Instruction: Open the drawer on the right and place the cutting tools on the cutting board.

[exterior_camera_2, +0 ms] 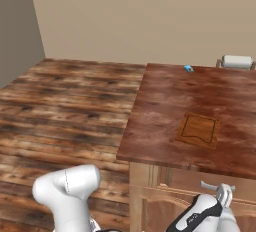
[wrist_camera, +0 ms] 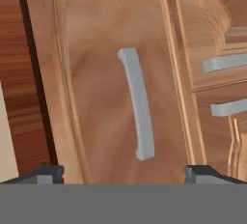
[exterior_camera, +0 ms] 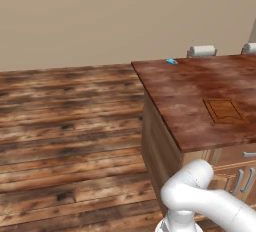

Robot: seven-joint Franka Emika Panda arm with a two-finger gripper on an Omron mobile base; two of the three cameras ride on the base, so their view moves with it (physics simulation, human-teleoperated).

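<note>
So the end effector [wrist_camera: 123, 172] is parked right in front of the drawer [wrist_camera: 111, 73], pointing straight at its light tan front panel. In the hand view the two dark fingertips [wrist_camera: 46, 174] sit far apart at the bottom corners, so the jaws are wide open with nothing between them. The grey bar handle [wrist_camera: 137, 103] sits between the tips but further out, not touched by either finger. Off to one side of that panel you can see two more grey handles [wrist_camera: 226, 63] on neighbouring cabinet fronts.

From the right base view, the hand [exterior_camera_2: 223, 194] is low down against the cabinet face, just under the edge of the surface [exterior_camera_2: 165, 101], right by the drawer's handle. The drawer front looks flush with the cabinet, so it's shut.

The cutting board [exterior_camera_2: 199, 130] lies flat on the reddish surface, near the front edge and just above where the hand is. Nothing is on it. In the left base view the same board [exterior_camera: 224, 110] sits toward the right of the surface.

There's a small blue thing [exterior_camera_2: 188, 68] at the far edge of the surface, too tiny to identify. Chair backs [exterior_camera: 202, 51] poke up behind the far side.
</note>
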